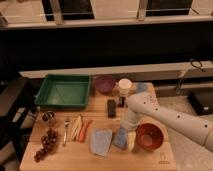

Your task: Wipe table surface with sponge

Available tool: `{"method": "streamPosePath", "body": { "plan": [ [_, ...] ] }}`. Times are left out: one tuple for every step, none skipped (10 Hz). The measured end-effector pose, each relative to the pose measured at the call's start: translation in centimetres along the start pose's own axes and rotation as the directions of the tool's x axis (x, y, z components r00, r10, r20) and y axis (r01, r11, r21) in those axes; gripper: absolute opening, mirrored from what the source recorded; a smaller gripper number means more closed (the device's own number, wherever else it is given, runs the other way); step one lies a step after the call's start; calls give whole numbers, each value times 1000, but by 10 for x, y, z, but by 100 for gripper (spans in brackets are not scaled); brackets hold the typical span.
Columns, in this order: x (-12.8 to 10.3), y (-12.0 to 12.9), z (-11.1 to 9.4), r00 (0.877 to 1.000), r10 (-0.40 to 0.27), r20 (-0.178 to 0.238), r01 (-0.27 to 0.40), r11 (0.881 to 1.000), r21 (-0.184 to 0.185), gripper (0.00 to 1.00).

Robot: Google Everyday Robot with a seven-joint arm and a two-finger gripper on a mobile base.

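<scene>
The table surface [160,157] is a light-brown wooden top with plank lines. The mid-blue sponge [120,139] lies on it at the front middle, between the pale blue-grey cloth [101,142] and the orange bowl [149,136]. My white arm reaches in from the right and bends down. My gripper [128,139] is low over the table, right at the sponge's right edge and partly hiding it. I cannot tell whether it is touching the sponge, but it is not holding it.
A green tray [64,91] sits back left, with a purple bowl [105,83] and a white cup [124,86] to its right. A dark block [112,107] stands mid-table. Grapes [45,145], a fork [65,131], a carrot [85,130] and a metal cup [48,117] lie at the left.
</scene>
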Motion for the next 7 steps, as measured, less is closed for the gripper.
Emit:
{"method": "streamPosePath", "body": {
  "plan": [
    [0,0,0,1000,0,0,0,1000,0,100],
    [-1,0,0,1000,-5,-5,5,1000,1,96],
    [-4,-2,-4,1000,-14,-19,14,1000,15,89],
    [-7,-2,-11,999,-26,-43,28,999,37,77],
    [-7,-1,-13,998,-28,-49,30,999,43,67],
    [-7,-2,-13,998,-28,-49,30,999,42,57],
    [-9,-2,-12,998,-30,-48,32,999,41,47]
  ]
}}
